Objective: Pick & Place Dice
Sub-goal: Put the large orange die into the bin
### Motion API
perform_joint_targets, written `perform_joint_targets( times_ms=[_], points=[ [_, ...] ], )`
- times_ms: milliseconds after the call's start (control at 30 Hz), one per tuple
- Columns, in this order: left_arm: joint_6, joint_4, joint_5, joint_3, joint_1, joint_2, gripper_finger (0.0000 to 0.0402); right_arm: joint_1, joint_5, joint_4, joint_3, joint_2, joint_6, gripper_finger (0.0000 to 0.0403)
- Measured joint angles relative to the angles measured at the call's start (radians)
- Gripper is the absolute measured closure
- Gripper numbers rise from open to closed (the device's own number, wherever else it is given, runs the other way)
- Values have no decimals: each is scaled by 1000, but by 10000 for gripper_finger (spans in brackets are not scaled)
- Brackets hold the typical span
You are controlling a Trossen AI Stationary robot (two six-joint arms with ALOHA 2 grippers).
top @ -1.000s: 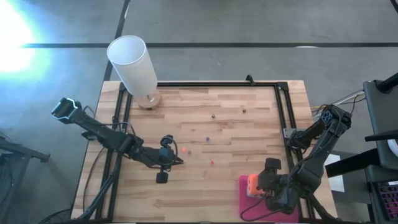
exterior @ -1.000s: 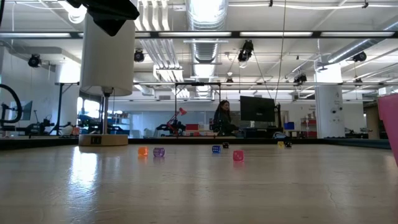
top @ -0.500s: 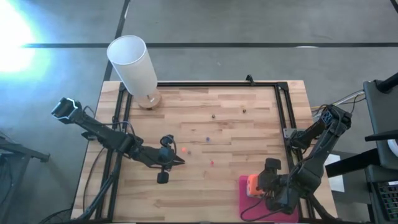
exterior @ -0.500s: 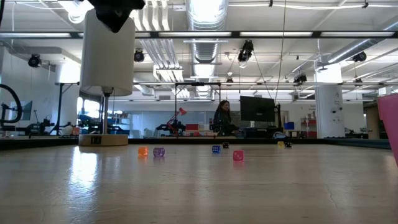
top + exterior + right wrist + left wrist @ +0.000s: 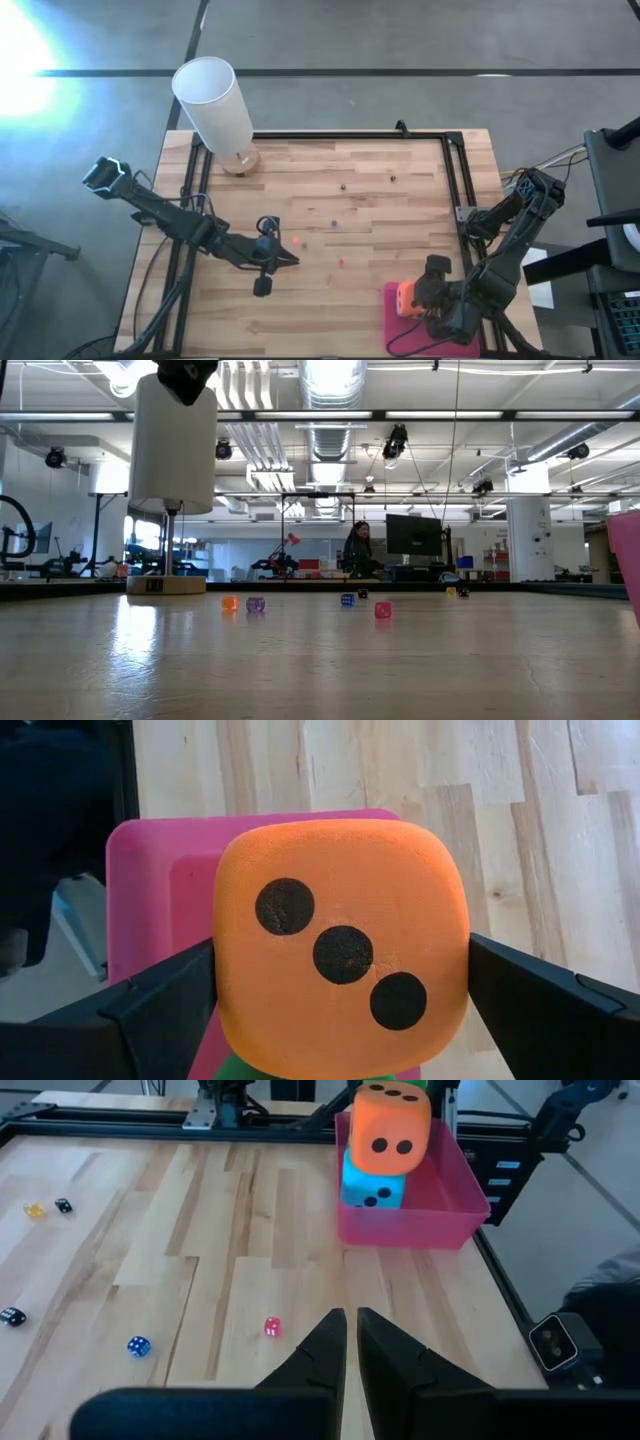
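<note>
The orange die (image 5: 340, 950) sits between my right gripper's (image 5: 340, 975) fingers above the pink tray (image 5: 150, 870) at the table's near right corner (image 5: 400, 318). In the left wrist view the orange die (image 5: 392, 1120) tops a teal die (image 5: 372, 1180) inside the pink tray (image 5: 420, 1220), with a sliver of green die (image 5: 421, 1084) behind. A green die (image 5: 300, 1070) also peeks out below the orange one. My left gripper (image 5: 351, 1325) is shut, holds nothing, and hovers over the table's left middle (image 5: 287, 259), raised high (image 5: 185, 372). My right gripper pinches the orange die by two opposite side faces (image 5: 225, 990), one finger (image 5: 160, 1010) on each side, coming from above and pointing down. The three-pip face looks up at the wrist camera. In the left wrist view its underside (image 5: 380, 1152) lies against the teal die.
A tall white cylinder (image 5: 215, 100) on a wooden base stands at the far left corner. Several tiny dice lie scattered mid-table: orange (image 5: 298, 240), pink (image 5: 272, 1326), blue (image 5: 138, 1346), black (image 5: 12, 1316). A black frame (image 5: 455, 180) edges the table. A person (image 5: 357, 550) sits far behind.
My left gripper has risen a little, staying shut; in the low view it has slid up toward the picture's top edge. My right gripper and the orange die have kept still.
</note>
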Motion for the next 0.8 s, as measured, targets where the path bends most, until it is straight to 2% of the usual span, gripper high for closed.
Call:
perform_joint_targets(
  times_ms=[433,800],
  points=[
    [0,0,0,0,-1,0,366,0,1,27,0,0,-26,14],
    [0,0,0,-2,-1,0,366,0,-2,58,0,0,-72,57]
  ],
)
